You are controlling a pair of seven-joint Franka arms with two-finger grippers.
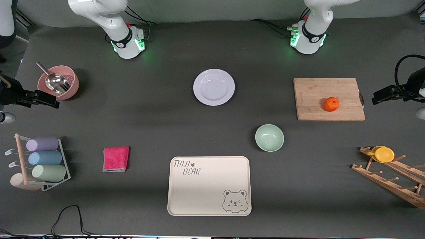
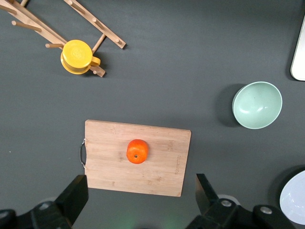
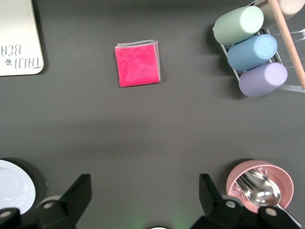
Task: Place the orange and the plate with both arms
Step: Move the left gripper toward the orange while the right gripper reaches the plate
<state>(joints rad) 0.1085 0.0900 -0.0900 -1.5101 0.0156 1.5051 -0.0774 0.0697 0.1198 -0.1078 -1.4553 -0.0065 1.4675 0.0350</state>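
Observation:
The orange (image 1: 331,104) sits on a wooden cutting board (image 1: 315,89) toward the left arm's end of the table. In the left wrist view the orange (image 2: 137,151) lies well below my left gripper (image 2: 141,191), which hangs high over the board's edge, open and empty. The pale plate (image 1: 214,87) rests on the mat midway between the two bases. The right wrist view shows the plate's edge (image 3: 14,187). My right gripper (image 3: 144,186) hangs high over bare mat between the plate and a pink bowl, open and empty. Both grippers appear in the front view.
A mint-green bowl (image 1: 269,137) and a cream bear tray (image 1: 209,186) lie nearer the front camera. A pink cloth (image 1: 116,158), a pink bowl with a metal scoop (image 1: 59,83) and a cup rack (image 1: 43,162) are at the right arm's end. A wooden rack carries a yellow cup (image 1: 384,154).

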